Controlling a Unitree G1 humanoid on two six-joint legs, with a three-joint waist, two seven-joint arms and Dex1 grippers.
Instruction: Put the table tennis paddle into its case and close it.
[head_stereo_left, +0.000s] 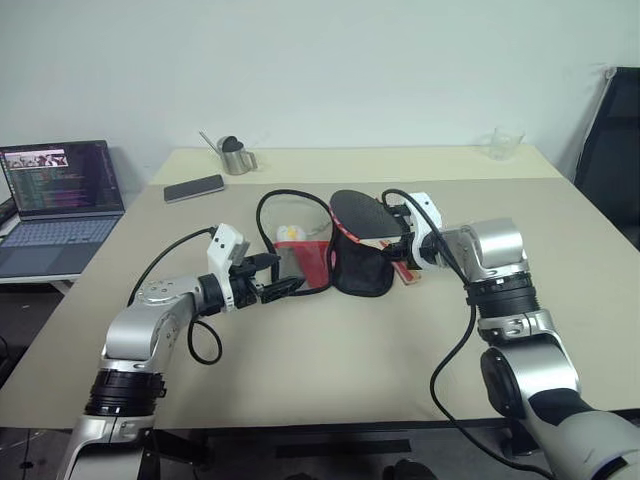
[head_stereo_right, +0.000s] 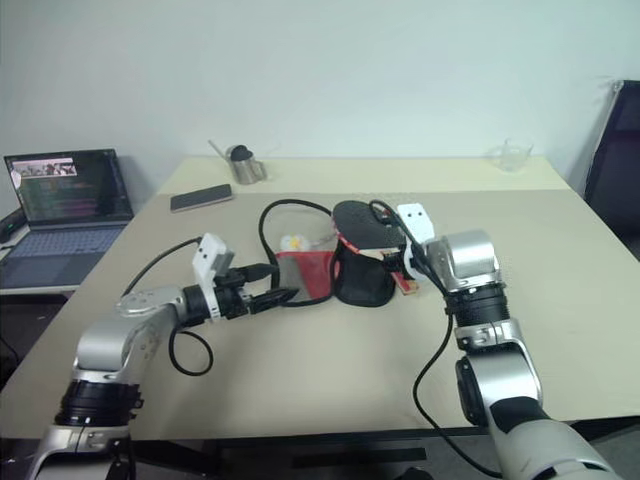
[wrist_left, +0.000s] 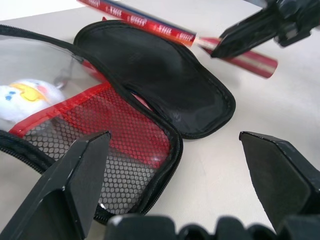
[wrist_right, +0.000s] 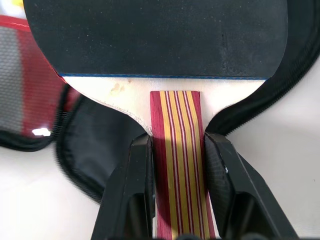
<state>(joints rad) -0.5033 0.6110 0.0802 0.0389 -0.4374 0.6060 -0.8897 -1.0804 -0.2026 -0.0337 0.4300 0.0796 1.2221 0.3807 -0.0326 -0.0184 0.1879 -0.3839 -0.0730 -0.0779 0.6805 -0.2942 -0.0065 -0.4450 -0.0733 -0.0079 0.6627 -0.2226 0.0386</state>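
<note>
Beige counter (head_stereo_left: 330, 370): the case (head_stereo_left: 345, 262) lies open at centre. Right gripper (wrist_right: 176, 150), clamped on the table tennis paddle (wrist_right: 160, 37) handle, holds it above. Angle blade-first toward ten o'clock while the wide-open left gripper (head_stereo_left: 282, 277) hovers by the case.

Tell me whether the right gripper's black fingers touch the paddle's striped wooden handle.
Touching. The right wrist view shows both fingers pressed against the striped handle.

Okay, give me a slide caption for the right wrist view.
Right hand grips the paddle by its striped handle above the open case.
</note>
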